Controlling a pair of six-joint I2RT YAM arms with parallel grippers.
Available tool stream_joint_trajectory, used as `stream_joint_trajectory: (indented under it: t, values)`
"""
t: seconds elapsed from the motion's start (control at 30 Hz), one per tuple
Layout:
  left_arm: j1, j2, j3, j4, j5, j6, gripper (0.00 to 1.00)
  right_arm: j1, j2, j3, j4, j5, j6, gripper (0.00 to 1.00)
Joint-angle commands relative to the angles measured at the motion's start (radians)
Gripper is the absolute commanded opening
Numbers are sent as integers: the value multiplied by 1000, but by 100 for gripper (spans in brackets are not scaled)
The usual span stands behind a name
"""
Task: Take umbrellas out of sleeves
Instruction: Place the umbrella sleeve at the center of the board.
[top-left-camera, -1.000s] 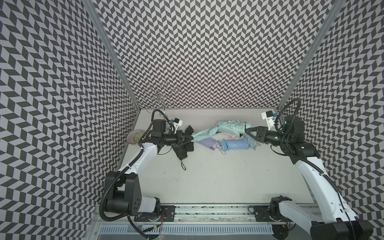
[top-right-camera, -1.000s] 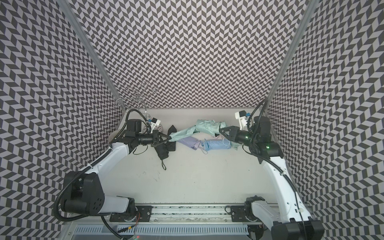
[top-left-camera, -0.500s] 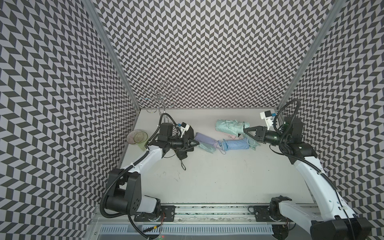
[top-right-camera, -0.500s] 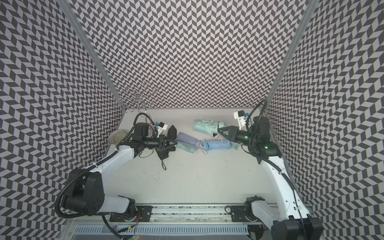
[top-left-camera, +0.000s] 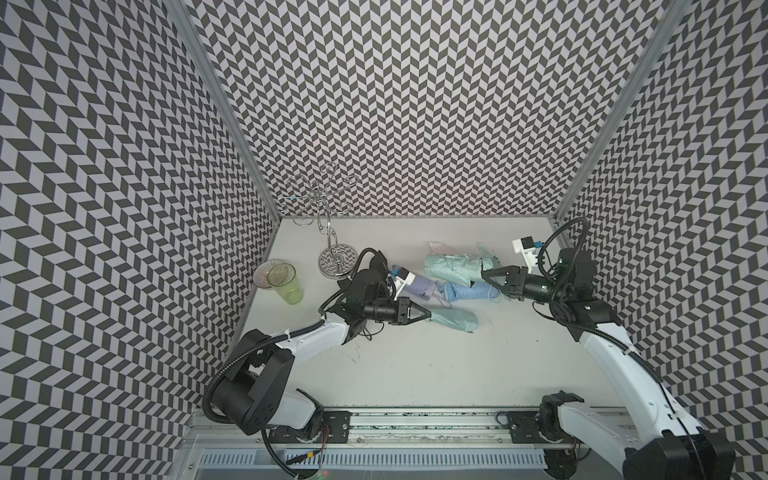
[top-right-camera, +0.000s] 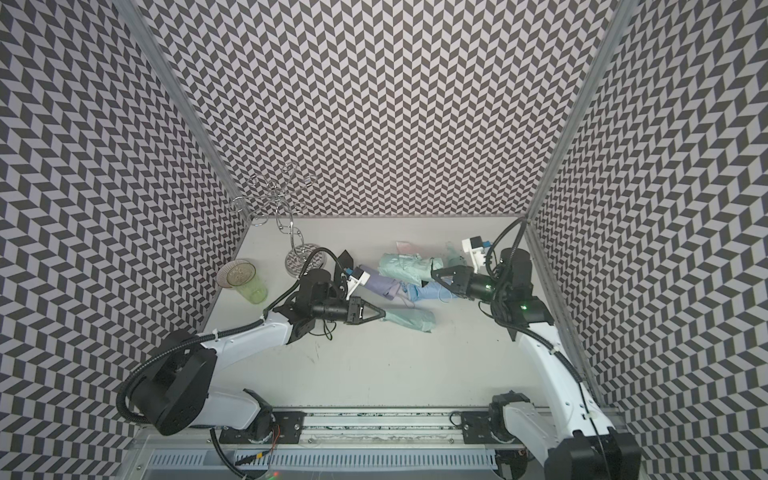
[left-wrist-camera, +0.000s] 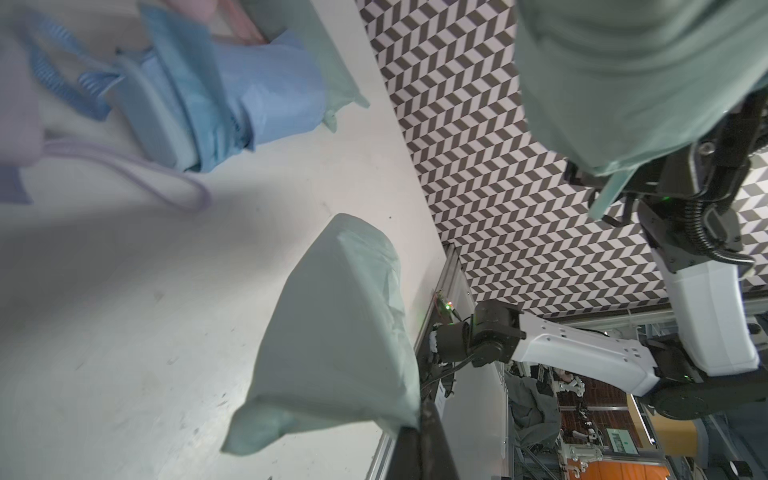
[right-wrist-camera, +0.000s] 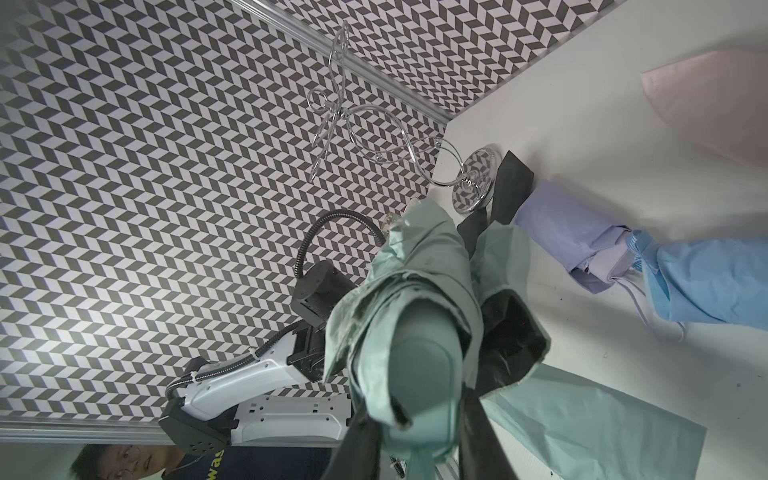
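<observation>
My left fingers are pinched together on one end of the mint sleeve. In both top views they point toward 3 o'clock. The sleeve runs on from their tips toward 3 to 4 o'clock and looks limp and flattish over the bench. In the left wrist view the sleeve starts right at the dark fingers and fans out away from them.

My right fingers are clamped on the handle end of the mint umbrella. They point toward 9 o'clock, and the umbrella stretches from their tips the same way with its wrinkled pleats bare. In the right wrist view its rounded end sits between the two fingers, with fabric bunched up beyond it. I cannot tell whether the umbrella is resting on the bench or is lifted off it.

The sleeve lies at 6 o'clock of the mint umbrella, apart from it. Between them lie the lilac umbrella and the blue umbrella, end to end, with the lilac one on the 9 o'clock side. A pink sleeve shows just at 12 o'clock of the mint umbrella, but I cannot tell whether they touch.

Farther toward 9 o'clock, a black fabric piece sits behind my left wrist, and I cannot tell whether it is a sleeve or an umbrella. Past it stand a wire stand and two cups by the wall.
</observation>
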Motion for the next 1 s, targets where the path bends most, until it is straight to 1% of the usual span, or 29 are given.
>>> stream_joint_trajectory:
  t: [0.0, 0.1, 0.23, 0.4, 0.57, 0.77, 0.97]
  values:
    - [7, -1, -88, 33, -34, 45, 0, 14, -33, -36, 102, -35, 3, 0]
    - [10, 18, -158, 40, -58, 58, 0, 23, -42, -80, 93, -38, -10, 0]
    - [12, 29, -197, 27, -105, 77, 0, 38, -58, -139, 86, -47, -20, 0]
    - [26, 46, -188, -14, -131, 104, 0, 46, -89, -202, 52, -40, -44, 0]
    - [43, 64, -179, -45, -140, 129, 0, 56, -118, -288, 69, -52, -42, 0]
    - [45, 83, -178, -58, -140, 147, 0, 65, -151, -398, 127, -68, -16, 0]
    - [45, 90, -177, -64, -141, 153, 0, 69, -133, -478, 184, -81, -15, 0]
